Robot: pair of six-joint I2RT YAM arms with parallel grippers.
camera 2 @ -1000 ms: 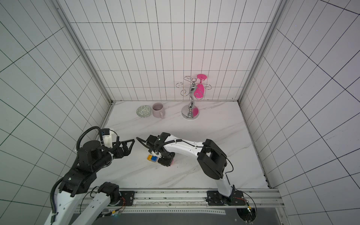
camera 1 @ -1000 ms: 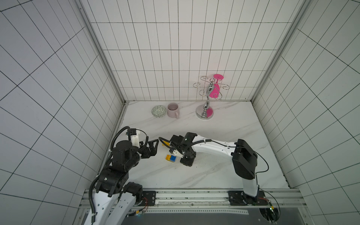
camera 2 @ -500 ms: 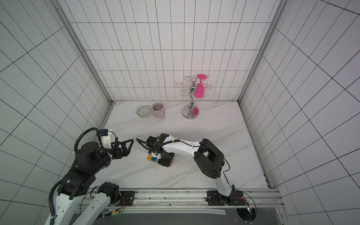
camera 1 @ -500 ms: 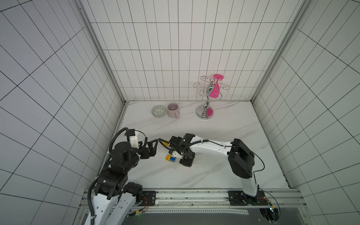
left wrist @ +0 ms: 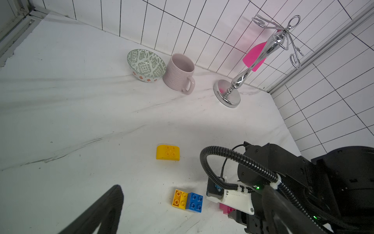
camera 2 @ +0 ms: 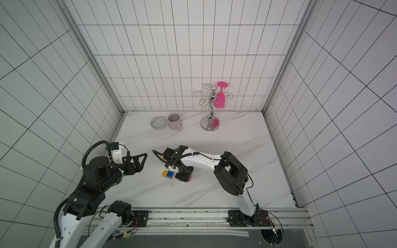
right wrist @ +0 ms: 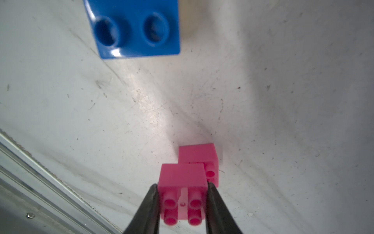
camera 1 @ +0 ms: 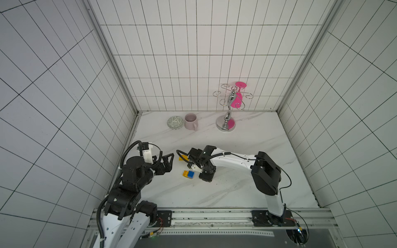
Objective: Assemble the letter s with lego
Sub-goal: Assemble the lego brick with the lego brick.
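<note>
My right gripper (right wrist: 182, 185) is shut on a pink cube (right wrist: 182, 174), its studs facing the camera, held low over the table. A second pink cube (right wrist: 199, 156) touches it just behind. Beyond them the blue cube (right wrist: 135, 28) is joined to the long yellow studded brick (left wrist: 180, 198); the pair lies in both top views (camera 1: 188, 174) (camera 2: 168, 174), just left of the right gripper (camera 1: 206, 177). The rounded yellow brick (left wrist: 168, 153) lies alone farther back. My left gripper (camera 1: 168, 164) is open and holds nothing, left of the bricks.
A patterned bowl (camera 1: 175, 122) and a pale mug (camera 1: 191, 121) stand at the back. To their right a chrome stand (camera 1: 225, 124) carries a hanging pink goblet (camera 1: 236, 99). Tiled walls close three sides. A metal rail (camera 1: 214, 214) runs along the front.
The right arm's elbow has shifted slightly to the left while its gripper stays low beside the blue and yellow bricks. The left arm has barely moved.
</note>
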